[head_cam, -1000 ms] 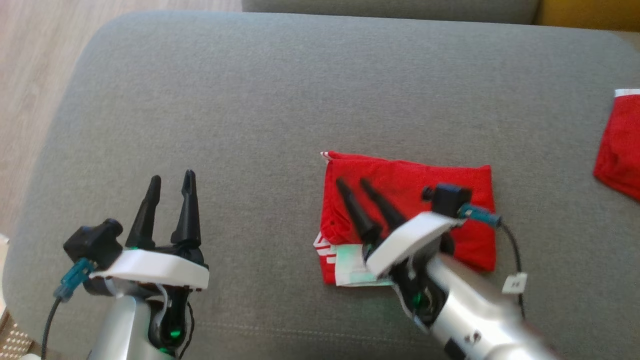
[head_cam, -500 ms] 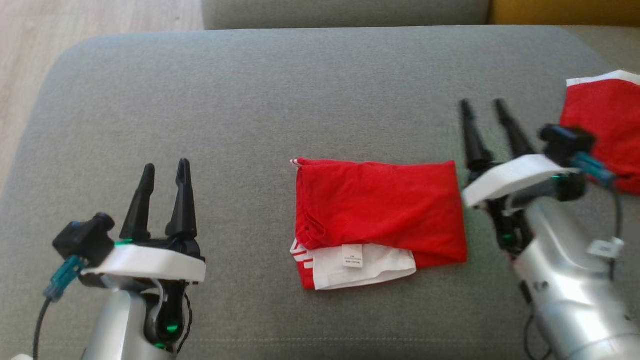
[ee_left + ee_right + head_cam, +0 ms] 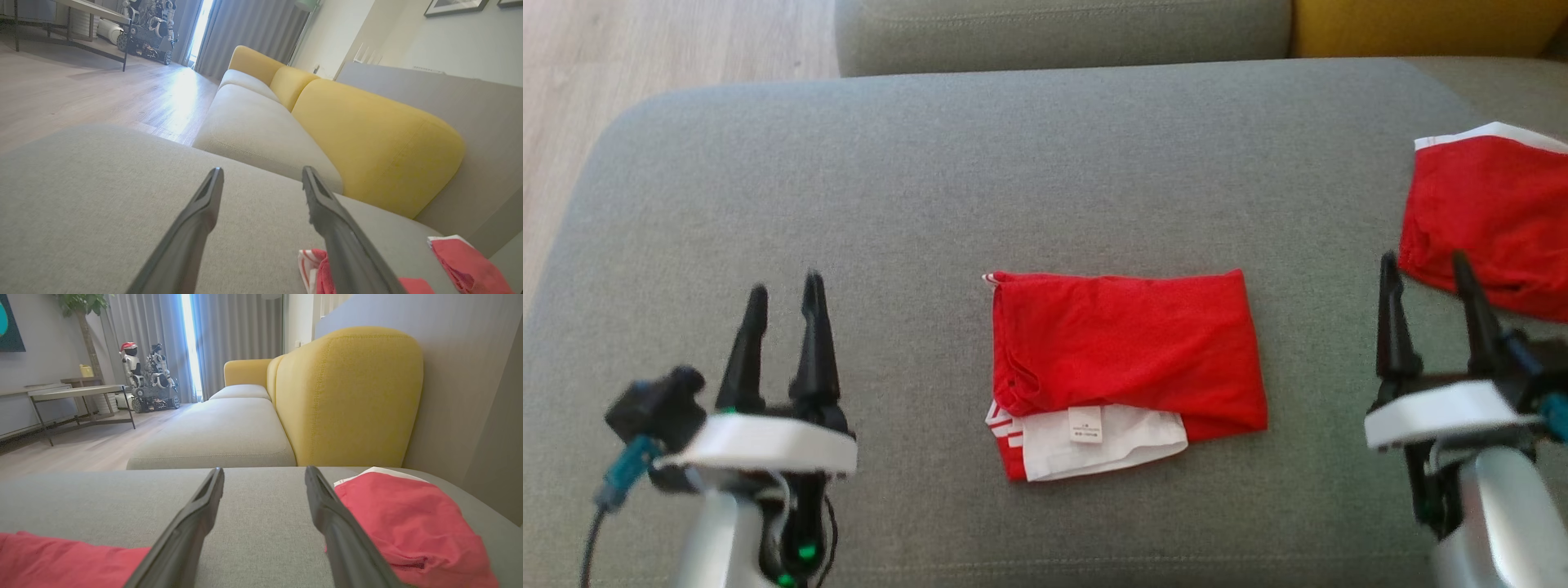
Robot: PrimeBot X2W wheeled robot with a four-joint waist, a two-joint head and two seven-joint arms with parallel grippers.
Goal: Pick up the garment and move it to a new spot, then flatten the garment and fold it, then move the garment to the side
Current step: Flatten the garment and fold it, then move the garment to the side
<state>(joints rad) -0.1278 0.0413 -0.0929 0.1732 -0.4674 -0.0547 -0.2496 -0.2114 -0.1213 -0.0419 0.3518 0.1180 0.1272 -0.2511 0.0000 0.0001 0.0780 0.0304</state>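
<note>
A folded red fabric garment (image 3: 1127, 351) lies flat on the grey woven sofa seat (image 3: 1013, 163), about midway between the seat's left and right edges and nearer its front edge than its back. It makes a rough rectangle. Along the side facing the front edge a white inner layer (image 3: 1111, 445) peeks out from under the red, with a small white label (image 3: 1085, 425) on it and a bit of red-and-white striping at the fold's left corner.

The left pincer (image 3: 784, 284) stands over the seat's front left part, well apart from the garment, its two dark fingers parted and holding nothing. The right pincer (image 3: 1424, 259) is at the front right part of the seat, also spread open and empty, fingers pointing toward the back edge. Its fingertips come just up to a second red cloth with a white band (image 3: 1486, 204), which lies rumpled against the seat's right edge; whether they touch it I cannot tell. The folded garment sits between the two pincers, clear of both.

Beyond the back edge are another grey seat cushion (image 3: 1054, 33) and a mustard-yellow padded backrest (image 3: 347, 396). A pale wooden floor (image 3: 645, 49) runs past the left edge.
</note>
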